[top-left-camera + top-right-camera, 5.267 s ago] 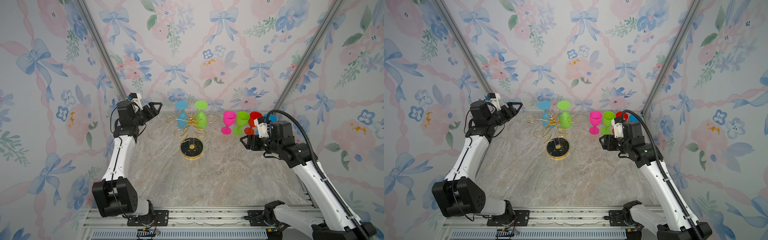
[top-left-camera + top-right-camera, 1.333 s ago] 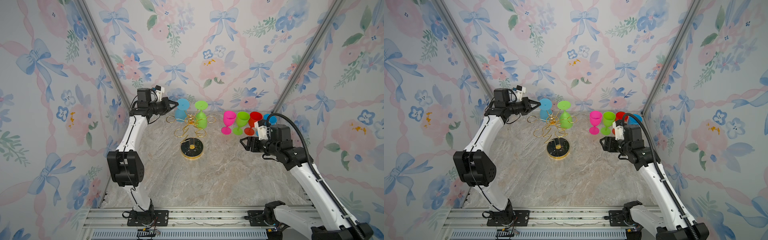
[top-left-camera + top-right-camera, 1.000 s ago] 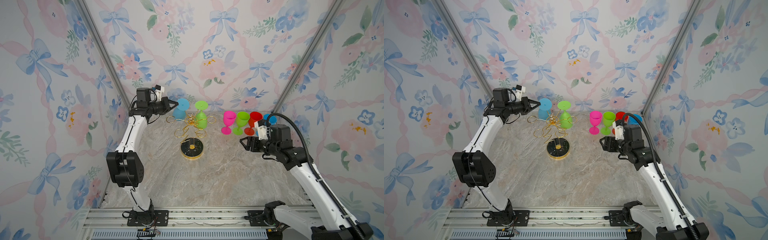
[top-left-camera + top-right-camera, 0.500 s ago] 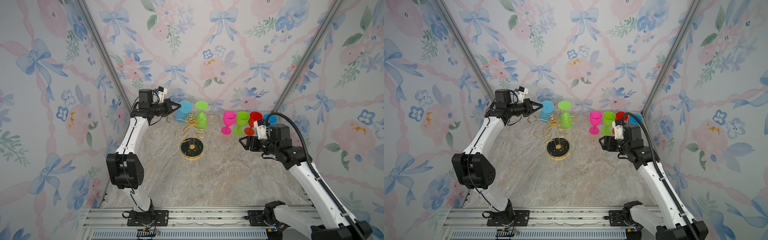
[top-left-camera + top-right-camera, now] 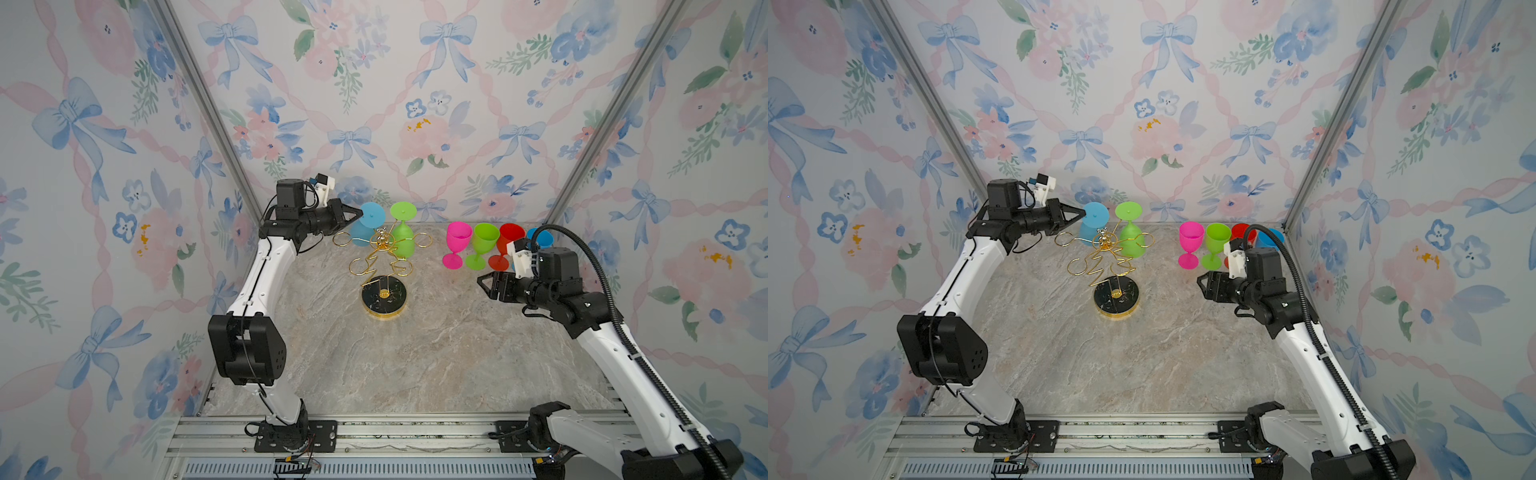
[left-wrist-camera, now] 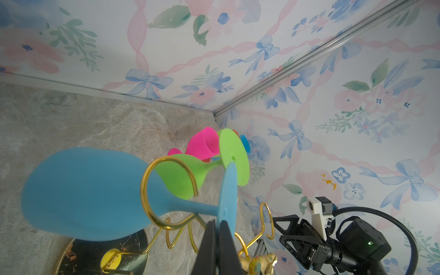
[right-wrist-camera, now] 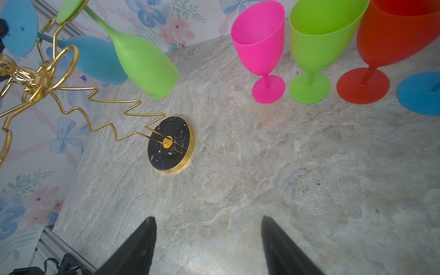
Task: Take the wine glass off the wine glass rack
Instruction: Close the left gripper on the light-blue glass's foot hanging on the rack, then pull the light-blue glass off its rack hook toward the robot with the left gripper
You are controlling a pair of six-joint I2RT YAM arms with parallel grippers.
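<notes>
Goblets [image 5: 458,239] upright near rack [image 5: 383,295]

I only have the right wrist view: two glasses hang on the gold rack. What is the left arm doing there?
Observer: In the left wrist view, the left gripper has its jaws shut on the foot rim of the blue wine glass.
Operator: Is it off the rack?
Observer: No, its stem runs through a gold loop of the wine glass rack.
Operator: I see only a blue foot at my edge. A whole glass?
Observer: Yes, in a top view a second blue glass stands upright, ending the row, partly behind the right arm.
</notes>
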